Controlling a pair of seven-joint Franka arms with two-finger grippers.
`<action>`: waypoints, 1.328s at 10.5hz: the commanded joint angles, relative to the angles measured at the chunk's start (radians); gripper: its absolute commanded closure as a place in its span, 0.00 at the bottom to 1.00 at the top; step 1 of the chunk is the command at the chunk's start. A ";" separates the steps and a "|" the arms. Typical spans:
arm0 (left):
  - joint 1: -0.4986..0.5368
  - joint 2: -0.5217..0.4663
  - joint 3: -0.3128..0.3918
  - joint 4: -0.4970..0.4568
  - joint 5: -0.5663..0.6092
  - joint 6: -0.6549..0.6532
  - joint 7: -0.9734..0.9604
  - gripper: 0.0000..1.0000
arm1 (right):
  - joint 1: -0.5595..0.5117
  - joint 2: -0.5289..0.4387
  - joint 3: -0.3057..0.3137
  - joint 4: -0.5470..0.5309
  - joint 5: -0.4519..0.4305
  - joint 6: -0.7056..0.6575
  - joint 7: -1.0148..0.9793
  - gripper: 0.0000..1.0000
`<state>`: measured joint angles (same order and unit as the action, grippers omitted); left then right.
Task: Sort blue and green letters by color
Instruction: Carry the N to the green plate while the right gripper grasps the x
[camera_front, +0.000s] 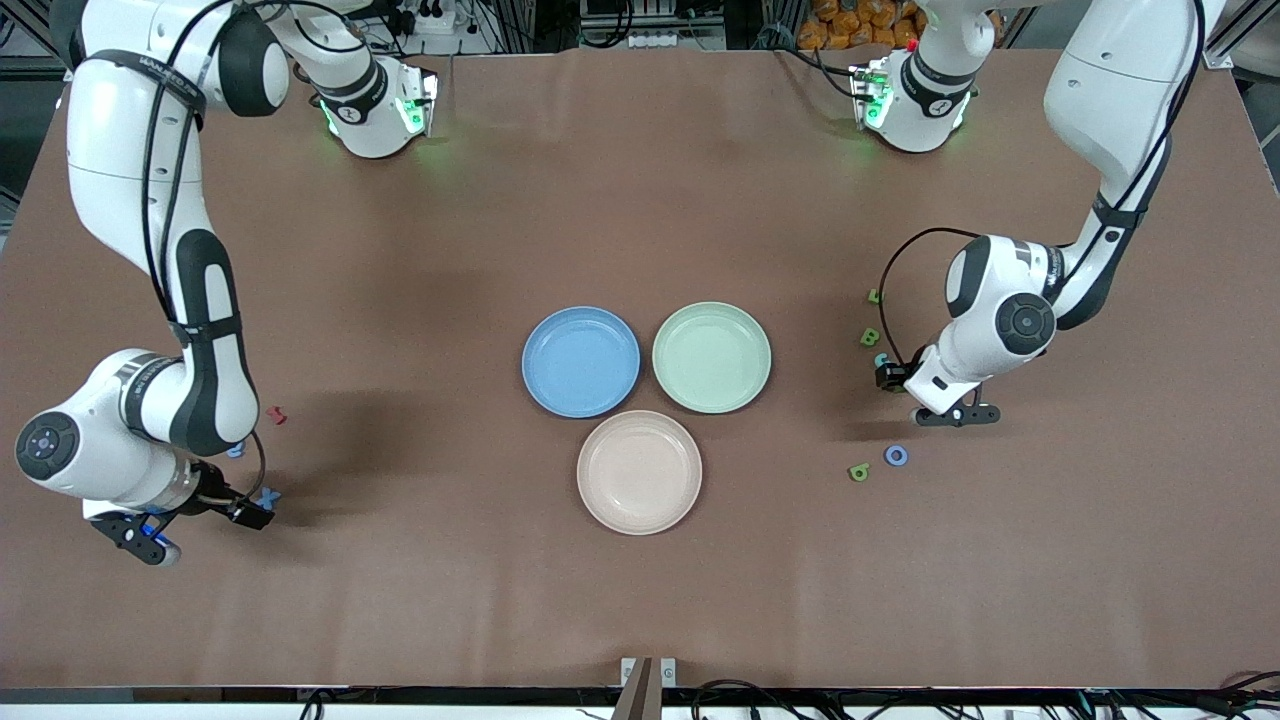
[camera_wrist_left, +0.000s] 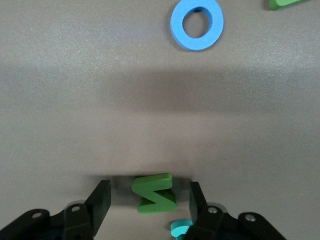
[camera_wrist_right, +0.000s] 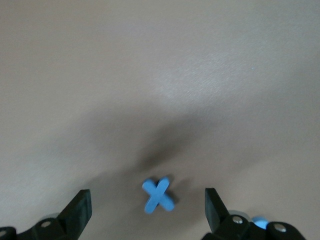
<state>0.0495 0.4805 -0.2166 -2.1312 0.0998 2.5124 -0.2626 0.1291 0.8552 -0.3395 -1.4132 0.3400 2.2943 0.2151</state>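
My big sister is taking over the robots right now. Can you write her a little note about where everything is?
Left gripper: down at the table at the left arm's end, fingers either side of a green letter N, not yet touching it.
Right gripper: open, low at the right arm's end, fingers wide around the blue x.
Other letters lie loose on the table: a blue ring-shaped letter and green letter near the left gripper, and two more green ones.
Done: nothing sorted; the blue plate and green plate hold no letters.
Left: carry every blue and green letter to a plate.
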 joint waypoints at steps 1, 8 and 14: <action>-0.005 0.013 -0.003 0.002 0.034 0.016 -0.036 0.39 | -0.002 -0.015 0.013 -0.087 0.027 0.088 -0.003 0.00; -0.039 -0.055 -0.017 0.060 0.081 -0.099 -0.155 1.00 | -0.008 -0.059 0.059 -0.206 0.024 0.214 -0.017 0.43; -0.169 -0.071 -0.221 0.241 0.072 -0.291 -0.456 1.00 | -0.034 -0.096 0.085 -0.340 0.025 0.381 -0.161 1.00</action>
<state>-0.0322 0.3700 -0.4265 -1.9488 0.1518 2.2453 -0.5793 0.1113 0.7713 -0.2770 -1.7091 0.3518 2.6454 0.0891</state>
